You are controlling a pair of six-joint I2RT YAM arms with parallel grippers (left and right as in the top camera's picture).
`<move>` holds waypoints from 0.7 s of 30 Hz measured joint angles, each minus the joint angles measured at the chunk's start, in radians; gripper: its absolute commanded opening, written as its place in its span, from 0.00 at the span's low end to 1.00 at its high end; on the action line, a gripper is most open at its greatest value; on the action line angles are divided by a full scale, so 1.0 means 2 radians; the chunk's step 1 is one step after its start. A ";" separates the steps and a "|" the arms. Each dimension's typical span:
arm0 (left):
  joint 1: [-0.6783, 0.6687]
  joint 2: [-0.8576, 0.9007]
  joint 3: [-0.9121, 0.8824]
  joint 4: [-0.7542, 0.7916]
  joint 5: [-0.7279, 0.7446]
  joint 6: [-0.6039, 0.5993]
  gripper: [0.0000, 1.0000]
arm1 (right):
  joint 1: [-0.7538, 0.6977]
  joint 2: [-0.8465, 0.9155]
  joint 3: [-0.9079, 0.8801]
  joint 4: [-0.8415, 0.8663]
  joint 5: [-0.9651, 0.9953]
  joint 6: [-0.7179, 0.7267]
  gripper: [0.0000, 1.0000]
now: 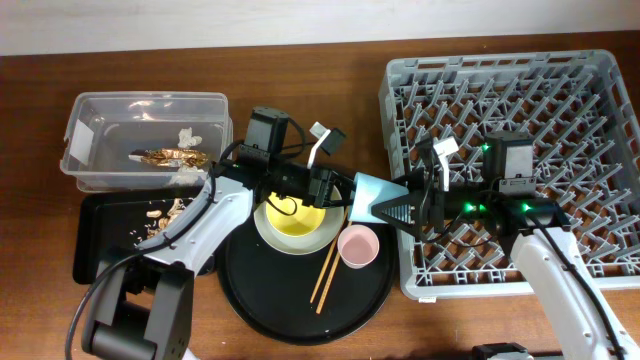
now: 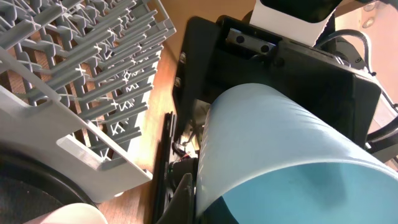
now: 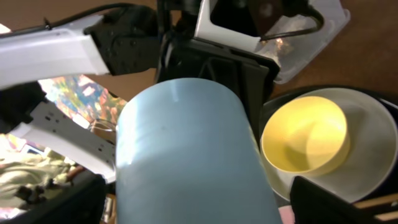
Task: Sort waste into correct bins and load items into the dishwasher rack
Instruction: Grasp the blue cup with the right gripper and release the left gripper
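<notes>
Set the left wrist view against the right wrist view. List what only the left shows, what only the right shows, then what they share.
Only the left wrist view: the grey dishwasher rack, its upright pegs filling the upper left.
Only the right wrist view: the yellow bowl nested in the pale grey-green bowl, and a corner of the clear tub at the top right.
Both: the blue cup, close up and filling the middle of each picture, and some bare brown table.

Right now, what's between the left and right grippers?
The blue cup, pinched by the left gripper, with the open right gripper around its other end; clearest overhead.
</notes>
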 measured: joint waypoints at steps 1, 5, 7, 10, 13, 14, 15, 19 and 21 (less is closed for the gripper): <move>0.000 0.000 0.000 0.000 0.000 0.000 0.00 | 0.000 0.000 0.000 0.000 -0.002 -0.001 0.86; 0.000 0.000 0.000 0.000 0.002 0.000 0.00 | 0.000 0.000 0.000 -0.002 -0.010 -0.001 0.85; 0.000 0.000 0.000 0.000 0.002 0.000 0.00 | 0.000 0.000 0.000 -0.008 -0.010 -0.001 0.85; 0.000 0.000 0.000 0.001 0.002 0.000 0.00 | 0.000 0.000 0.000 -0.012 -0.010 0.000 0.85; 0.000 0.000 0.000 0.001 0.002 0.000 0.00 | 0.000 0.000 0.000 -0.013 -0.010 0.000 0.82; 0.000 0.000 0.000 0.001 0.002 0.000 0.00 | 0.000 0.000 0.000 -0.013 -0.010 0.000 0.80; 0.000 0.000 0.000 0.001 0.002 0.000 0.00 | 0.000 0.000 0.000 -0.014 -0.010 0.000 0.78; 0.000 0.000 0.000 0.001 0.004 0.000 0.00 | 0.000 0.000 0.000 -0.014 -0.010 0.000 0.70; 0.000 0.000 0.000 0.003 0.006 0.000 0.00 | 0.000 0.000 0.000 -0.014 -0.010 -0.001 0.69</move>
